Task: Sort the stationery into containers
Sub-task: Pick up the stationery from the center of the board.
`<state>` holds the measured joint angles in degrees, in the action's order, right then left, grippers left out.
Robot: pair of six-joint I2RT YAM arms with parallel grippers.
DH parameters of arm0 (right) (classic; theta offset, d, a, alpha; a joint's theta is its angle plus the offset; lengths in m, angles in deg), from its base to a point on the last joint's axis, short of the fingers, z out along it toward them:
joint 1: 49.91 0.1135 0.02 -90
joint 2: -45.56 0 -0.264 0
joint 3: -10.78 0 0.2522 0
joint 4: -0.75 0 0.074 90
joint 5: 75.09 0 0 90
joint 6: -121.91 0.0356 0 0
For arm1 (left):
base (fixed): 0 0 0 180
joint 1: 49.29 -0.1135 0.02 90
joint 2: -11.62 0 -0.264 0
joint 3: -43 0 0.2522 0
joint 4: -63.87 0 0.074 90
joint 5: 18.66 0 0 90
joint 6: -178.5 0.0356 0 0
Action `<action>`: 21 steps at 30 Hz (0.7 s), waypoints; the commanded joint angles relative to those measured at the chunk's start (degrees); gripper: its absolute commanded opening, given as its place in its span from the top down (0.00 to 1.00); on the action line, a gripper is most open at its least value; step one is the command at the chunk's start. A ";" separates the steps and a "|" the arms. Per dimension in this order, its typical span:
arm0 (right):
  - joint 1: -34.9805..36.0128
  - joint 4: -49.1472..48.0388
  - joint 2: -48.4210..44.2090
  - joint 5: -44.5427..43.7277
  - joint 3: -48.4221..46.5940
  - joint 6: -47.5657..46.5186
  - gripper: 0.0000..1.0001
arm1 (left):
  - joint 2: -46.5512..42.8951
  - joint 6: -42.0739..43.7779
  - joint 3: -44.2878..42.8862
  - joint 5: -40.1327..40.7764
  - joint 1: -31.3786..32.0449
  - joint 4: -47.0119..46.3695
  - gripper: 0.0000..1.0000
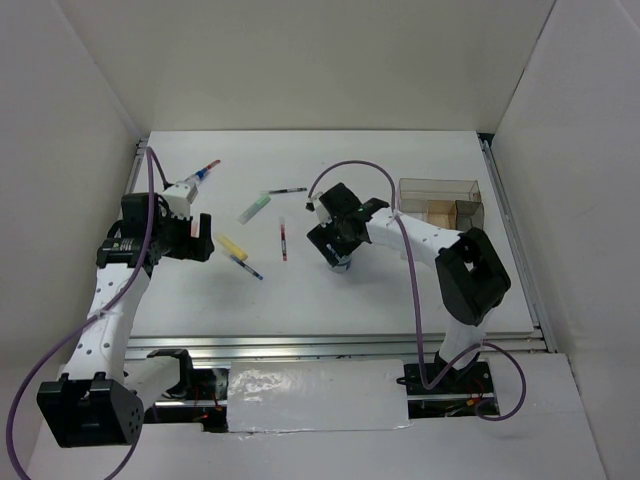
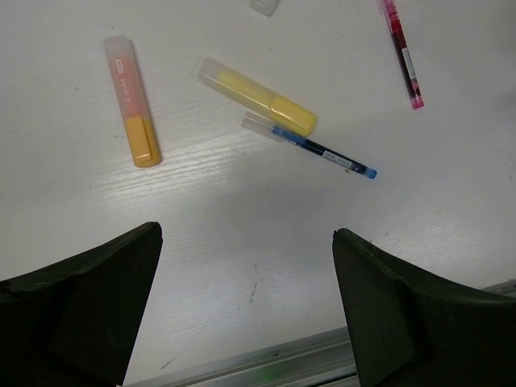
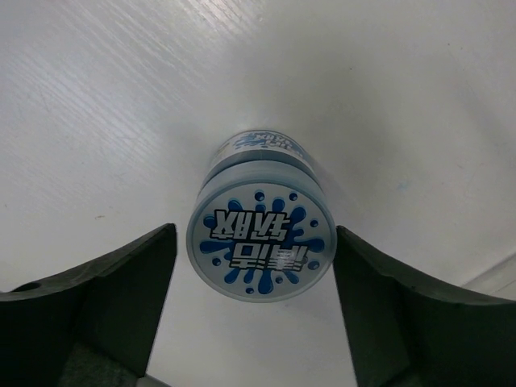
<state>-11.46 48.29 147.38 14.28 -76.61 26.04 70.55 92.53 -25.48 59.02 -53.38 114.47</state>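
Right pincer (image 3: pixel 252 240) stands apart astride the round jar (image 3: pixel 258 251) mid-desk (neither finger touching); closing off-centre could squirt it away. Left pincer (image 2: pixel 246 242), also apart, hovers empty near the left edge.

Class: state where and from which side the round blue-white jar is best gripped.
Grip the jar by its curved side wall, coming down from above. It stands on end, printed flat face up, and the right arm's open fingers flank its opposite sides.

White, hole-dotted left arm (image 1: pixel 105 320) and right arm (image 1: pixel 420 232), black joint housings, purple cables (image 1: pixel 350 166) looping from six-o'clock bases.
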 commanded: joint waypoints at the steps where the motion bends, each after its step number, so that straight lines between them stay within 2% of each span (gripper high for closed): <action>1: -0.57 1.02 0.92 0.27 -3.10 -0.46 0.21 | 0.04 -1.22 -0.04 -1.48 -0.38 -1.95 0.01; 7: -1.72 1.11 0.14 2.56 -2.14 -0.55 0.40 | 0.39 -1.05 -0.04 -1.48 -0.38 -2.04 0.01; 11: -4.08 1.46 -4.86 3.35 -0.82 -0.20 0.45 | 0.74 -0.78 -0.48 -1.66 -0.47 -1.95 0.01; 14: -8.56 3.83 -10.22 5.63 -1.43 -0.11 0.52 | 0.83 -0.96 -0.56 -2.18 -0.38 -2.21 0.01; 21: -24.72 11.65 -23.66 8.18 -4.68 -4.32 0.53 | 1.62 -1.04 -1.18 -3.15 -0.38 -2.30 0.01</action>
<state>-32.29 55.77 130.29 21.19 -77.59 24.25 71.65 92.55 -25.48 57.69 -53.41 113.57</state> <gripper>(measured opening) 0.721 0.993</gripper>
